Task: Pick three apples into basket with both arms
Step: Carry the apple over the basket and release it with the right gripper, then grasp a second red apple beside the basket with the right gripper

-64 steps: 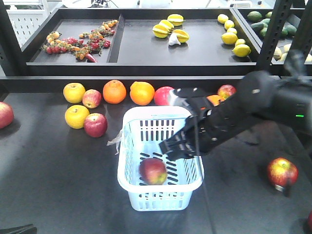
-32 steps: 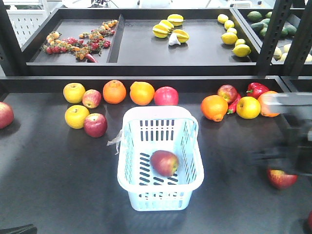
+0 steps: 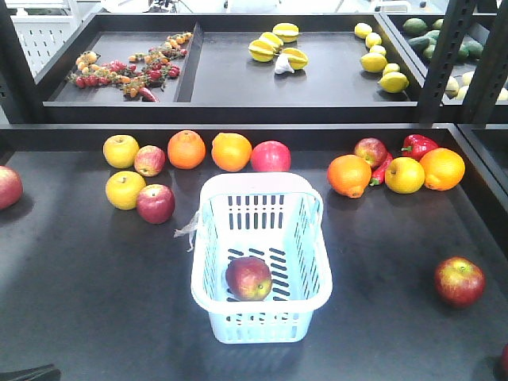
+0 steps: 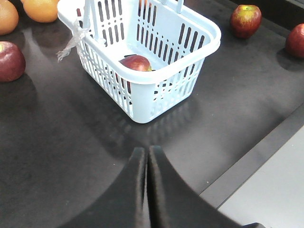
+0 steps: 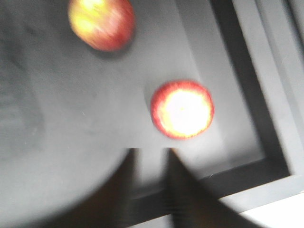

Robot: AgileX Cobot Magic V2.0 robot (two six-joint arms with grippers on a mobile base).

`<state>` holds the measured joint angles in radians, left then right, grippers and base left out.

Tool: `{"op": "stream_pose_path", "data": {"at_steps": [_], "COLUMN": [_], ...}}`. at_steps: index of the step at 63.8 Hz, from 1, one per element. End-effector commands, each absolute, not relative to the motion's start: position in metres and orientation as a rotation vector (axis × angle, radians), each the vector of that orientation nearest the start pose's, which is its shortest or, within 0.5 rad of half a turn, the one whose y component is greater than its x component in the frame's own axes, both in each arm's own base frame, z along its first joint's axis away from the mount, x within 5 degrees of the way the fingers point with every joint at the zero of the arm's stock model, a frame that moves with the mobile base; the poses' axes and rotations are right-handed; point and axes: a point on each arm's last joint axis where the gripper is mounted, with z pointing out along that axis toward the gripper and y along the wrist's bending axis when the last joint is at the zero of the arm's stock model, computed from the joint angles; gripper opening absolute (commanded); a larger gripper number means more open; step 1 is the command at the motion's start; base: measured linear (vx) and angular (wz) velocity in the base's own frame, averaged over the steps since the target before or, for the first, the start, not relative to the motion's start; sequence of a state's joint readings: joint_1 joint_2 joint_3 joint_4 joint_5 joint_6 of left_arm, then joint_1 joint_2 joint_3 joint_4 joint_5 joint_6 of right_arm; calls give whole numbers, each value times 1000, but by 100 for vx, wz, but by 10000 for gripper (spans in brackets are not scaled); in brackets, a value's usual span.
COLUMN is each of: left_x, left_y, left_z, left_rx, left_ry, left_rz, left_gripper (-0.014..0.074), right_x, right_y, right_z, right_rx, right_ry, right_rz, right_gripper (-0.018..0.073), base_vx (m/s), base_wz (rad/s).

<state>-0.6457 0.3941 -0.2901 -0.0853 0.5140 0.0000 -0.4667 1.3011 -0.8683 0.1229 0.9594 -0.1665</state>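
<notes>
My left pincer sits at the bottom centre of the left wrist view, its two black jaws pressed flat together with nothing between them, over the dark tabletop. Ahead of it, in the upper middle of that frame, stands the pale blue basket, and the apple in the basket lies on the slotted floor close to the near wall. A scrap of clear plastic hangs from the rim at the upper left. In the front view the basket is at centre, with that same fruit toward the lower left of its floor. The loose apple rests at the right edge of the frame, well apart from the basket. Another red apple lies left of the basket, touching a yellow apple. My right pincer shows at the bottom of its own blurred view, jaws a narrow gap apart and holding nothing. A bright red apple sits just above that gap, and a further one is at the upper left.
</notes>
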Motion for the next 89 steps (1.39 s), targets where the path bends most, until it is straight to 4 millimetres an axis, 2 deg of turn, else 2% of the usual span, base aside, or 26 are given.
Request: {"op": "stream_pose_path", "data": {"at_steps": [1, 5, 11, 21, 39, 70, 82, 89], "left_x": [68, 68, 68, 68, 68, 68, 68, 68], "left_y": [-56, -56, -56, -56, -56, -56, -56, -56], "left_z": [253, 253, 253, 253, 253, 253, 253, 253], "left_rx": [580, 580, 580, 580, 580, 580, 580, 580], "left_ry": [1964, 1964, 1964, 1964, 1964, 1964, 1964, 1964], "left_rz": [-516, -516, -516, -516, -516, -516, -516, -516], "left_gripper": [-8, -8, -8, -8, -8, -8, -8, -8], "right_x": [218, 222, 228, 235, 246, 262, 262, 262], "right_y": [-102, -103, -106, -112, -127, -135, -135, -135], "right_z": [253, 244, 230, 211, 177, 113, 98, 97], "right_rx": [470, 472, 481, 490, 538, 571, 578, 584], "right_ry": [2785, 2823, 2883, 2937, 2995, 3081, 3115, 3119], "right_rz": [28, 43, 66, 66, -46, -4, 13, 15], "right_gripper": [433, 585, 731, 721, 684, 648, 610, 541], "base_vx": [0, 0, 0, 0, 0, 0, 0, 0], "base_wz": [0, 0, 0, 0, 0, 0, 0, 0]}}
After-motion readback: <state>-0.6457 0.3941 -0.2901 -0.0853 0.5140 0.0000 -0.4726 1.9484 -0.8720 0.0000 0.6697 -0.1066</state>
